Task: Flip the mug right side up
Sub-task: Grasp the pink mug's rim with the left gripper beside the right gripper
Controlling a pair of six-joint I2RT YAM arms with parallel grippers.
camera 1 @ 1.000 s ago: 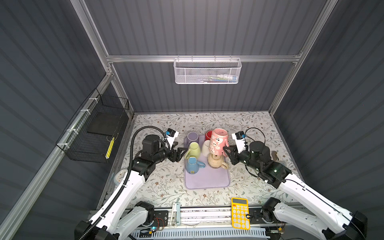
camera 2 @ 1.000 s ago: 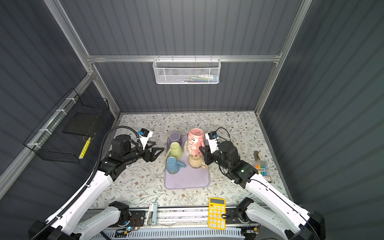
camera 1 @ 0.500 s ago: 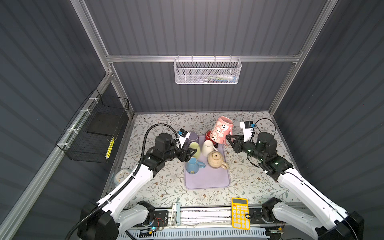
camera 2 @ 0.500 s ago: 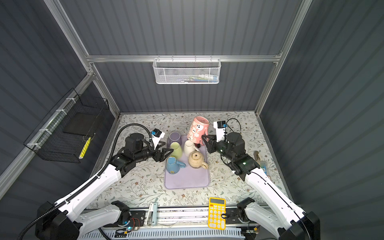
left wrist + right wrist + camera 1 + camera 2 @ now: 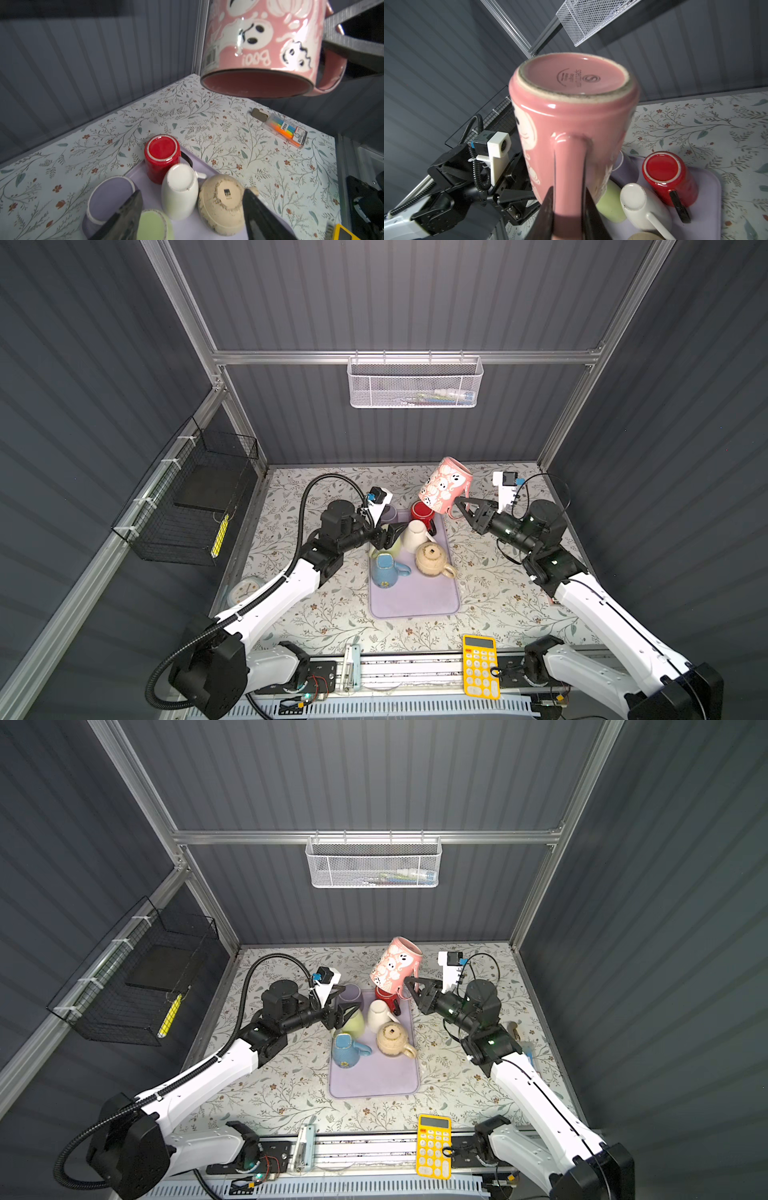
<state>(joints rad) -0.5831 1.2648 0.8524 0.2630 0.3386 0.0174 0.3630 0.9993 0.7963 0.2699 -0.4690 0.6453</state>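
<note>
The pink ghost-print mug (image 5: 444,487) (image 5: 395,963) hangs in the air over the far end of the lavender tray (image 5: 415,597). It is tilted, with its base up and its mouth facing down (image 5: 259,47). My right gripper (image 5: 460,508) (image 5: 569,191) is shut on the mug's handle. My left gripper (image 5: 388,537) (image 5: 192,197) is open and empty. It hovers high over the tray's left side, well above a green mug (image 5: 384,549), and sits below the pink mug.
On the tray stand upside-down red (image 5: 422,512), white (image 5: 415,535), beige (image 5: 432,558) and blue (image 5: 384,570) mugs. A lavender mug (image 5: 110,197) sits at the tray's far left corner. A yellow calculator (image 5: 480,666) lies at the front, and a highlighter pack (image 5: 286,131) at the right.
The right gripper has lifted the pink mug further up and toward the back, and tilted it. The left arm has moved right, over the tray's left side.
</note>
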